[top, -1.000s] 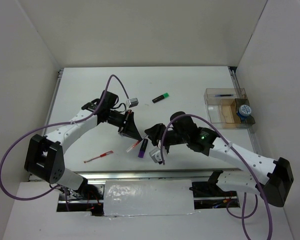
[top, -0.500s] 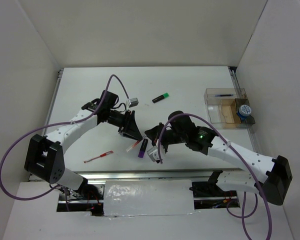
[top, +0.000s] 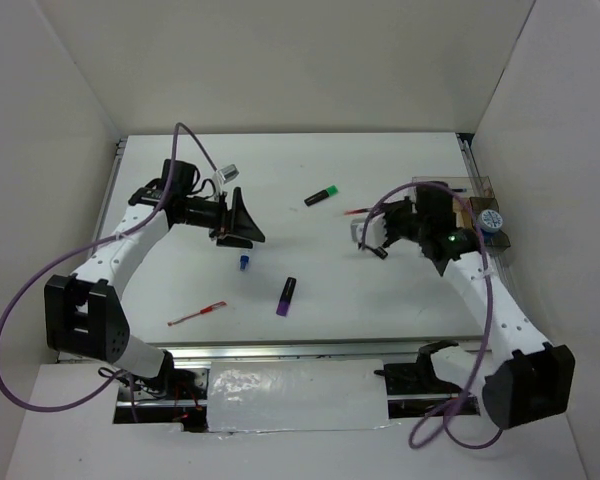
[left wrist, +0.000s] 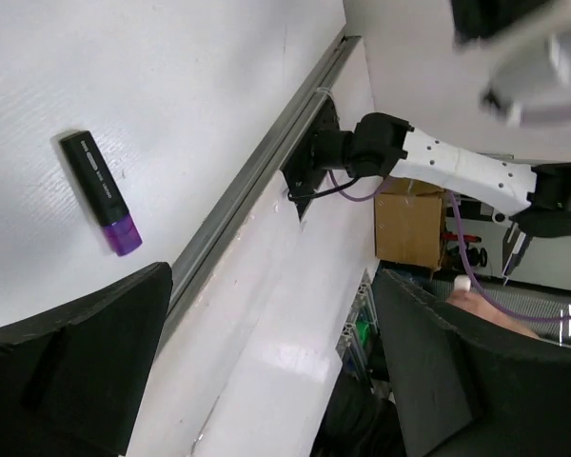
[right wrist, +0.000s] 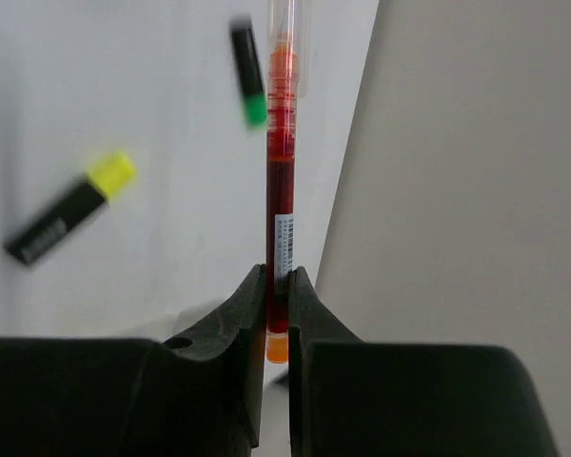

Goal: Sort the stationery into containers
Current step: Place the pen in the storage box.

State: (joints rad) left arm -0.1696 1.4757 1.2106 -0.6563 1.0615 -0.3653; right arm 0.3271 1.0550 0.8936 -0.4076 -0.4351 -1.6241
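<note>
Firmly, right gripper (right wrist: 277,282) pinches red pen (right wrist: 278,190) — left gripper (left wrist: 271,278) agape.

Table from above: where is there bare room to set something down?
Bare: the far strip of table behind the green highlighter, and the near patch between purple highlighter and right arm. Crowded: beside the containers, where the right gripper holds a red pen.

No legible text; red pen (right wrist: 278,190) label blurred.
</note>
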